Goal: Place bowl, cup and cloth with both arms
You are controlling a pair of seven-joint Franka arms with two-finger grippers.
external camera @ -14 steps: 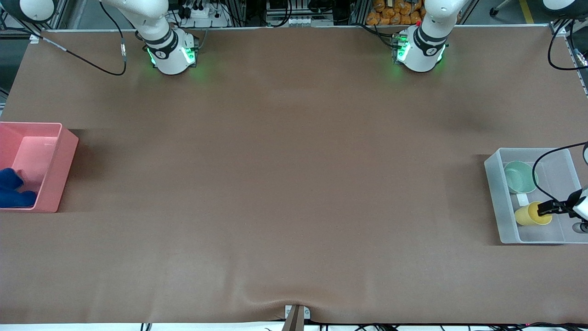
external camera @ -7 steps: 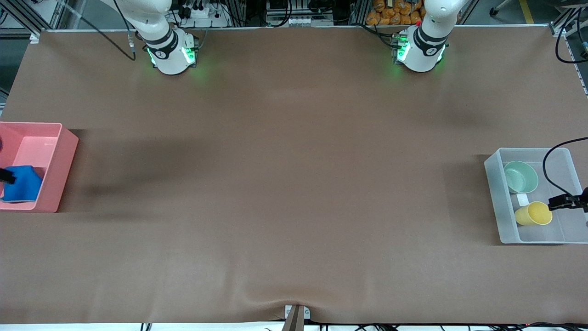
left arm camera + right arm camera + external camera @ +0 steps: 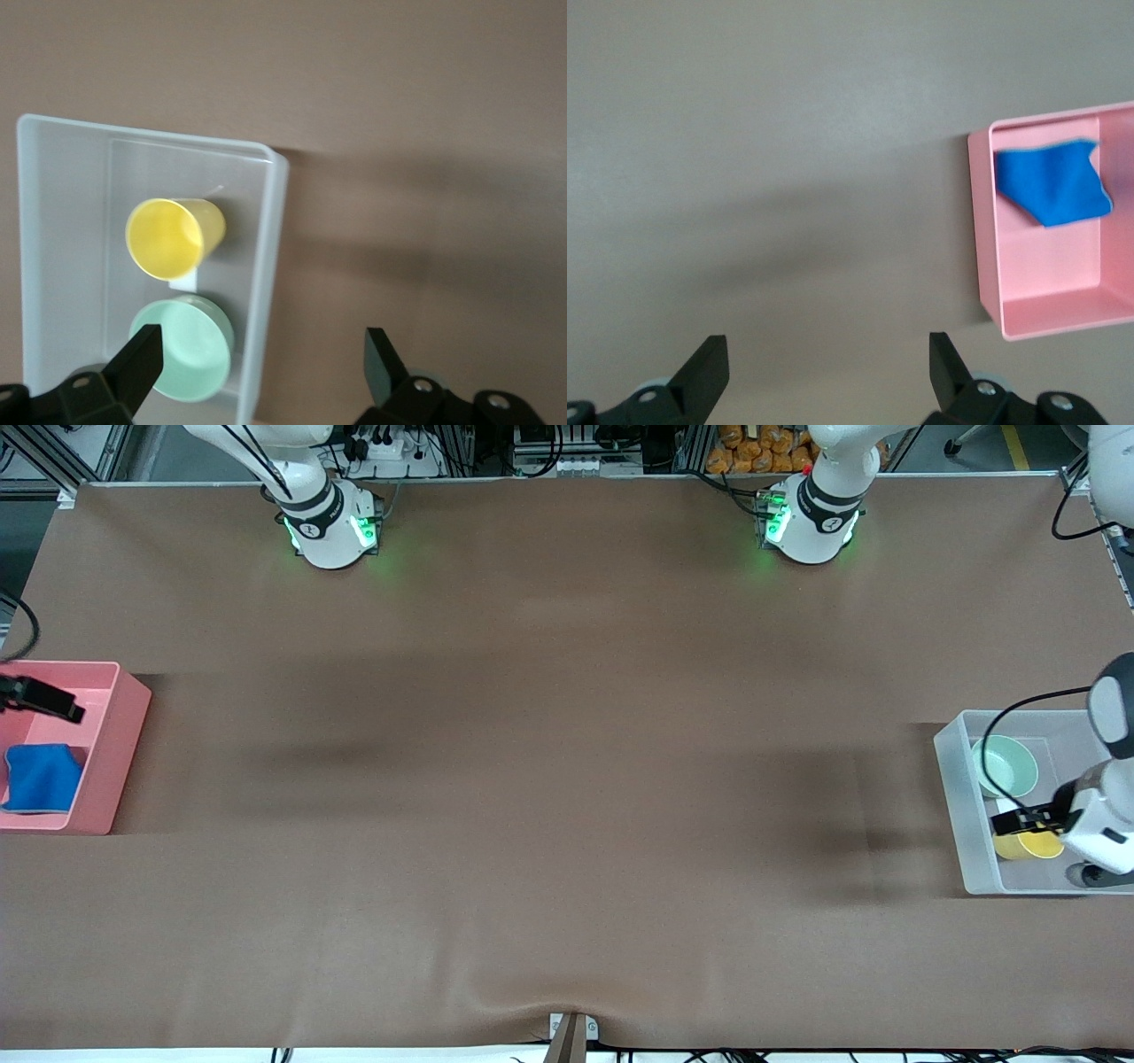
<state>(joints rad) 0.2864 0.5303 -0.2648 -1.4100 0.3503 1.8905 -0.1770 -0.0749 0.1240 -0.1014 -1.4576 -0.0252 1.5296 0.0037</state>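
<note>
The blue cloth [image 3: 40,778] [image 3: 1054,181] lies crumpled in the pink bin [image 3: 124,731] [image 3: 983,230] at the right arm's end of the table. My right gripper [image 3: 40,698] [image 3: 824,363] hangs open and empty over that bin's rim. The mint-green bowl [image 3: 1005,766] [image 3: 182,350] stands upright in the clear bin [image 3: 952,797] [image 3: 270,266] at the left arm's end. Beside the bowl, nearer the front camera, the yellow cup [image 3: 1036,845] [image 3: 168,237] lies on its side. My left gripper [image 3: 1023,821] [image 3: 261,354] hovers open and empty above the cup, partly hiding it in the front view.
Brown table covering stretches between the two bins, with a wrinkle by the front edge [image 3: 567,1010]. Both arm bases [image 3: 332,527] [image 3: 811,522] stand at the table's back edge. A black cable [image 3: 1019,717] loops over the clear bin.
My right gripper opened, let the cloth drop into the pink bin and lifted away over its rim. My left hand rose and shifted over the cup, still open.
</note>
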